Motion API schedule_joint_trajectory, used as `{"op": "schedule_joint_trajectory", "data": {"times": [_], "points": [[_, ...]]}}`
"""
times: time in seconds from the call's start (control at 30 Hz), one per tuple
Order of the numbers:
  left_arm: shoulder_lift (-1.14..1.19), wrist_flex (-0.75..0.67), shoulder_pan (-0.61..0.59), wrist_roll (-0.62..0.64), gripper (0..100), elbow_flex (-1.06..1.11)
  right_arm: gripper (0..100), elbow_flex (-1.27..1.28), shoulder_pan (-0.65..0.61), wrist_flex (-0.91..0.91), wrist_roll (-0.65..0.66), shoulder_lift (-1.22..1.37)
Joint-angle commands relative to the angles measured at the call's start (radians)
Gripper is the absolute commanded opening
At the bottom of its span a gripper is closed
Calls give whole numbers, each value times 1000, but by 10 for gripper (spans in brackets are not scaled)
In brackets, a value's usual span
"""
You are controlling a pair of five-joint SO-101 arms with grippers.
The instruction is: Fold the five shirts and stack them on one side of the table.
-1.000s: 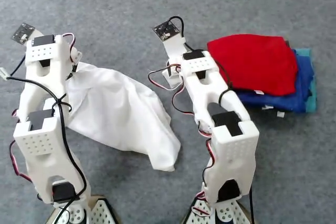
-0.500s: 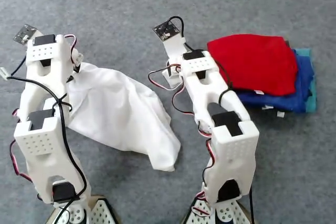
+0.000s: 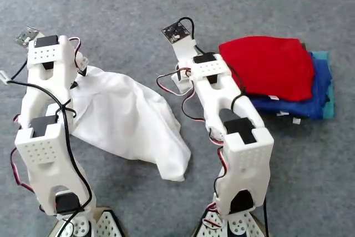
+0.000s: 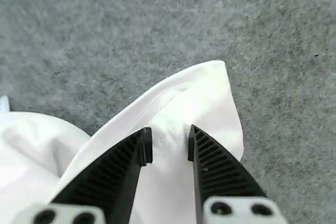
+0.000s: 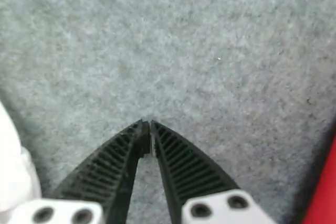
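**High view.** We see the left arm (image 3: 44, 109) bent over the left part of the grey bench (image 3: 122, 9). Its tip meets the upper corner of the white shirt (image 3: 130, 120). This shirt lies crumpled and unfolded between the two arms, and one corner of it rises toward the left arm's tip. The right arm (image 3: 222, 109) stands just beside a stack at the right side of the bench. A folded red shirt (image 3: 269, 67) lies on top, a blue shirt (image 3: 316, 98) lies under it, and a teal edge (image 3: 330, 84) shows beneath both.

**Left wrist view.** We see the left jaws part open, with a raised fold of the white shirt (image 4: 205, 103) lying between their ribbed inner faces. The cloth spreads out past the tips, and the grey bench (image 4: 157, 19) lies beyond it.

**Right wrist view.** We see the right jaws closed tip to tip, gripping nothing, over the bare grey bench (image 5: 184, 40). A sliver of the red shirt (image 5: 324, 198) shows at the frame's edge, apart from the jaws.
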Motion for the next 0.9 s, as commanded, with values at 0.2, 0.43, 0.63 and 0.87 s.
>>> {"op": "schedule_joint_trajectory", "data": {"times": [0.2, 0.43, 0.63, 0.87], "points": [[86, 5, -1, -46, 135, -61, 18, -47, 11, -12, 0, -2], [129, 6, -1, -49, 58, -96, 18, -47, 11, -12, 0, -2], [135, 2, -1, -52, 26, -105, 18, -47, 11, -12, 0, -4], [130, 80, -8, -143, 29, -278, 18, -47, 11, -12, 0, -7]]}}
